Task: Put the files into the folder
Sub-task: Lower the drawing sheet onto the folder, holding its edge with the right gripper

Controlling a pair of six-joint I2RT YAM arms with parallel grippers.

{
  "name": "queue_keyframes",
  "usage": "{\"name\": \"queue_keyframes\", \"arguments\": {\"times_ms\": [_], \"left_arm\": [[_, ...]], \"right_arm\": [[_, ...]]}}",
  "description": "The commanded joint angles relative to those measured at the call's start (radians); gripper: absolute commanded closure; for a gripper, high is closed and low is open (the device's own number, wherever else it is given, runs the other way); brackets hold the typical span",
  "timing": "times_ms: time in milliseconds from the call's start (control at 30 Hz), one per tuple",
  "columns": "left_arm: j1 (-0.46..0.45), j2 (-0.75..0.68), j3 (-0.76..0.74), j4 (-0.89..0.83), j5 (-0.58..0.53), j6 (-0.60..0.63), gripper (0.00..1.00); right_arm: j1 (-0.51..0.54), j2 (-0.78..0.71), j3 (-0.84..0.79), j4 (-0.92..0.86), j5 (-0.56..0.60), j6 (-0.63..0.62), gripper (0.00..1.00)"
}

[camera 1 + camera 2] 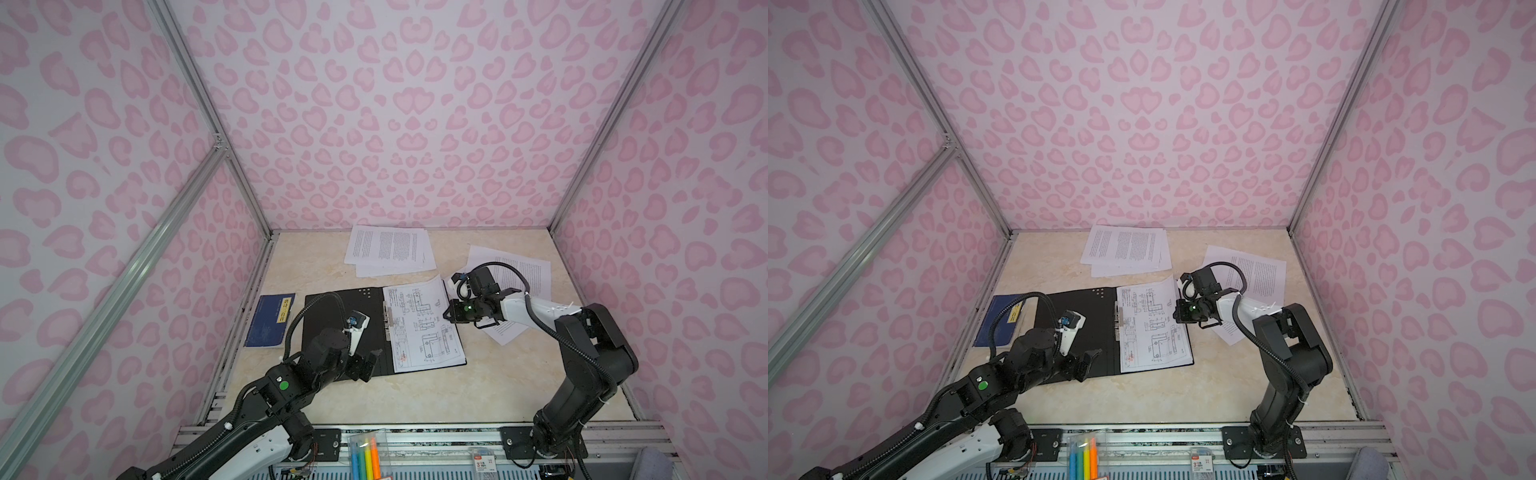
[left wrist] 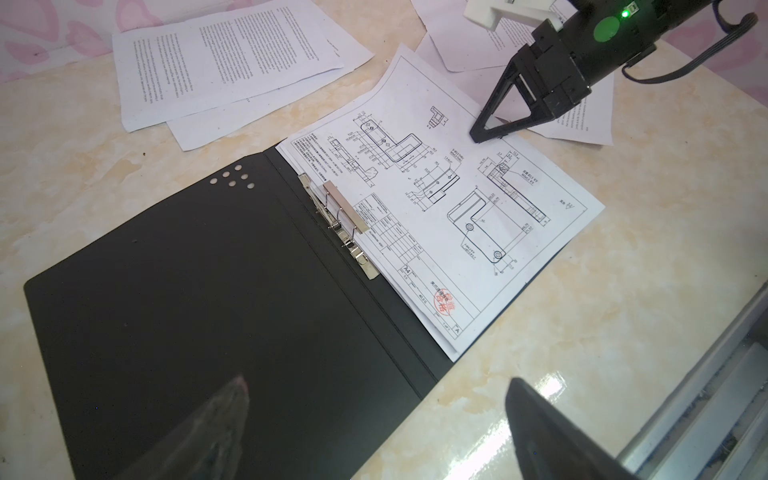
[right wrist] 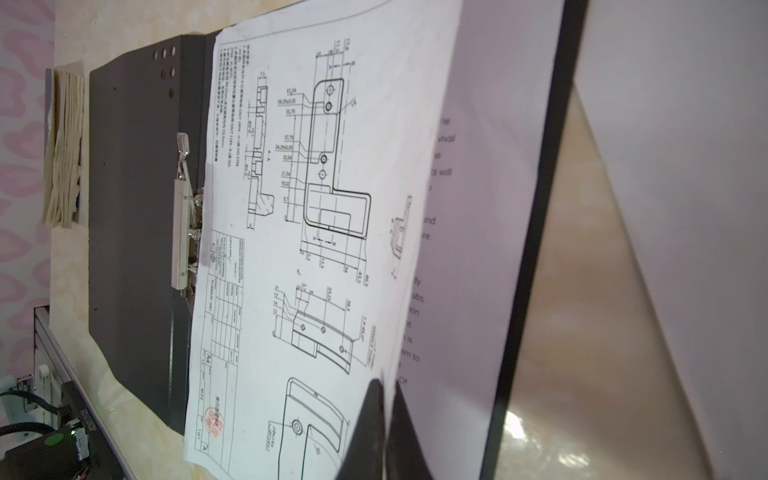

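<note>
The right tool (image 2: 482, 133) pinches the drawing sheet (image 2: 457, 216) by its edge, probably squaring it in the folder (image 2: 208, 291); the left tool (image 2: 378, 386) hovers released.

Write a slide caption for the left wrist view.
Right gripper pinches the technical drawing lying in the open black folder; text sheets beyond.

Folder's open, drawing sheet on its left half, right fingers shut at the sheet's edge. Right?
Wrong half. The drawing sheet lies on the right half of the open folder; the left half is bare black in both top views. The right gripper has its fingers shut at the sheet's edge.
</note>
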Motion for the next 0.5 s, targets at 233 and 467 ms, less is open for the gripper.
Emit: {"name": "queue_keyframes", "arguments": {"times_ms": [233,467], "left_arm": [[0.004,0.0,-0.002,0.015,0.018,0.011,0.02],[0.008,0.001,-0.003,0.018,0.024,0.011,0.02]], "right_arm": [[0.007,0.018,0.007,0.012,0.0,-0.014,1.0],[0.01,0.028,0.012,0.012,-0.003,-0.015,1.0]]}}
